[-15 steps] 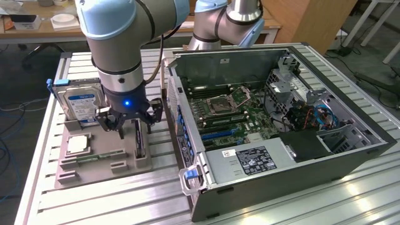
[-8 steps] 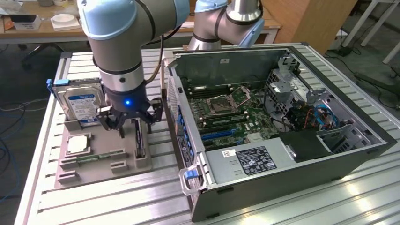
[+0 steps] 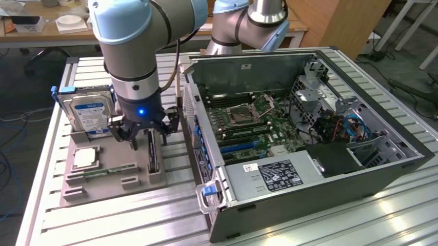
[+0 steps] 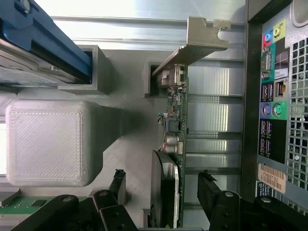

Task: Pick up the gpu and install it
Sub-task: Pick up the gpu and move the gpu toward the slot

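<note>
Room: a workshop with wooden desks at the back; up front, a ribbed aluminium counter (image 3: 102, 220) carries everything.

Exterior view, layout: a grey holder tray (image 3: 102, 187) sits toward the exterior view's left, with an opened computer case (image 3: 383, 169) just beside it on the right, its motherboard (image 3: 250, 123) exposed.

Exterior view, the gpu: the gpu (image 3: 153, 154) stands on edge in a slot of the tray, on the side nearest the case.

Exterior view, the hand: the hand (image 3: 147, 134) hangs straight over the card, its dark fingers reaching down on either side of it.

Wrist view, the card: seen edge-on, with its silvery bracket (image 4: 192, 45) at the far end and its board seated in the tray.

Wrist view, the hand: spread wide, with one finger (image 4: 210, 192) on each side of the card and a gap showing on both, so nothing is pinched.

Wrist view, surroundings: the case's rear ports (image 4: 274, 96) lie close alongside.

Progress: to my eye the approach is made and the straddle is set. The grasp, the lift and the seating in the case are not yet done.

Count: two arms, one gpu, one hard drive (image 3: 85, 113), one processor chip (image 3: 85, 158) and one RAM stick (image 3: 102, 172) on the one tray, and one case.
</note>
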